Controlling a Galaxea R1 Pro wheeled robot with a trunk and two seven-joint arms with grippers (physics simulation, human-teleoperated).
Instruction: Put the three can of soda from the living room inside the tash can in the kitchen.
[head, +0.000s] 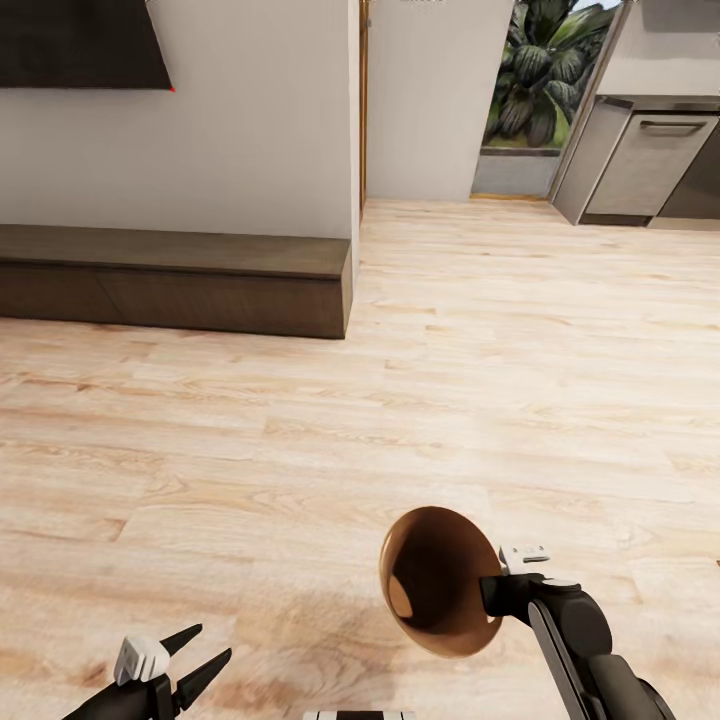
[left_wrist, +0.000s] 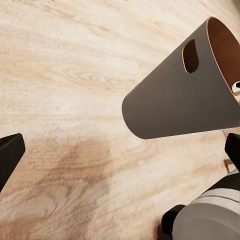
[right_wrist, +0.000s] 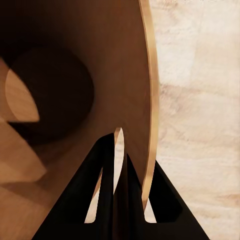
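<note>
The tash can (head: 435, 580) is a grey tapered bucket with a copper-brown inside. It is held tipped on its side above the wood floor, its mouth facing the head camera. My right gripper (head: 497, 592) is shut on its rim (right_wrist: 150, 100), one finger inside and one outside. The part of the inside (right_wrist: 75, 75) that shows holds nothing. The left wrist view shows its grey outside (left_wrist: 180, 95) with a handle slot. My left gripper (head: 197, 652) hangs open low at the left, apart from the bucket. The cans of soda are out of view.
A long low dark wooden console (head: 175, 275) runs along the white wall at left, under a dark screen (head: 80, 40). The wall ends at a corner (head: 355, 150). Beyond it, light plank floor (head: 500, 330) leads to grey kitchen cabinets (head: 650, 160) and a window with plants (head: 540, 80).
</note>
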